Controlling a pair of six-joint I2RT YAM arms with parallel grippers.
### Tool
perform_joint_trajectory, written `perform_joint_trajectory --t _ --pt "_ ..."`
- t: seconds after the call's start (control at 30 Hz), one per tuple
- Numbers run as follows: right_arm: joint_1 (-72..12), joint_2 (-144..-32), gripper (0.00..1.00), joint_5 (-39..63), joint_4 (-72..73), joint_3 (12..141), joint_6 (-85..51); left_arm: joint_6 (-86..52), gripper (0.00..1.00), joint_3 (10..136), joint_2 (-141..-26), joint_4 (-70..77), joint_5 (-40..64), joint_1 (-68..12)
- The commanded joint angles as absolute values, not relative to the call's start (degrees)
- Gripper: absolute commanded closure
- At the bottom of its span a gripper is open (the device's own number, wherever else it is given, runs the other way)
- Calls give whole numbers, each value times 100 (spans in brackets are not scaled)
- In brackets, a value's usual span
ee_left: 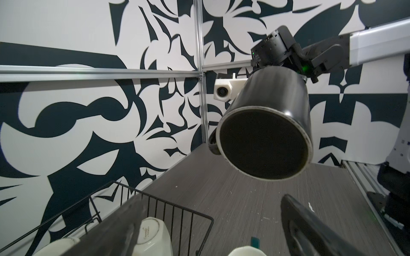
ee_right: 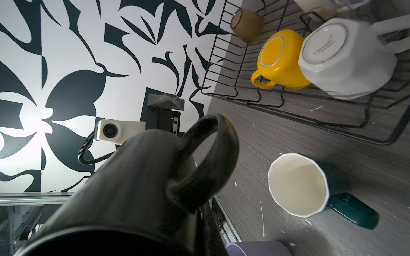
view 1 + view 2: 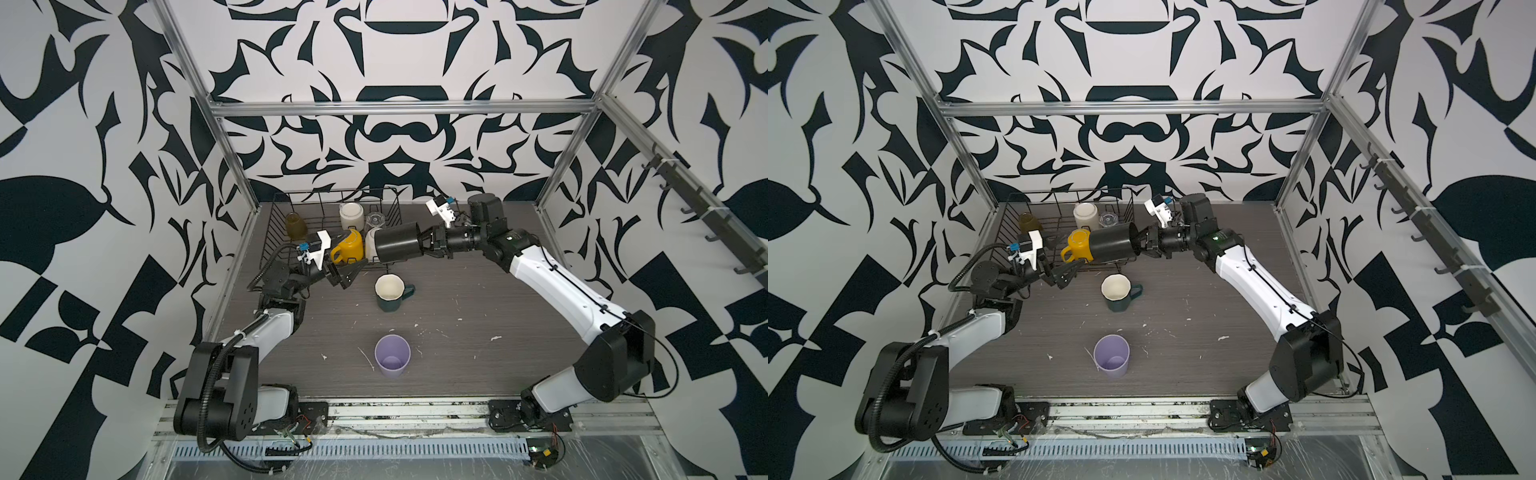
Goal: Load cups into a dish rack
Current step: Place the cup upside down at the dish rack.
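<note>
Jaws of the left gripper [image 3: 347, 277] stood wide and empty before the dish rack [image 3: 272, 226]. Right of the yellow mug [image 3: 350, 246], the black mug [image 3: 397, 243] hung sideways near the rack, its rim pinched by the right gripper [image 3: 424, 246]; better to turn it mouth-down, then lower slowly.

White arm shells [image 3: 552, 282], black joints [image 3: 615, 361], corrugated black cable [image 3: 203, 415]

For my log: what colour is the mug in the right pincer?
The mug is black, pale ring round its base; clearest in left wrist view.
</note>
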State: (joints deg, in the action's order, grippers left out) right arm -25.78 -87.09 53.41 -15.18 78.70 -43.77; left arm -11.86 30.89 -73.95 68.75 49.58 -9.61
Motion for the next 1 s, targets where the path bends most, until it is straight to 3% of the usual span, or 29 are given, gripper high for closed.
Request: perform_joint_trajectory --t 0.0,0.23,0.97 --pt "-2638 -8577 100 5608 -905 8190 -4374 -248 1 3348 -6869 5868 5019 -1233" --pt "-2795 -8749 100 5618 -846 8288 -4363 914 1 3489 -6228 4299 4588 -1603" --pt "-3257 -8969 100 5864 -91 8078 -4946 990 1 3533 -6238 4337 4590 -1799"
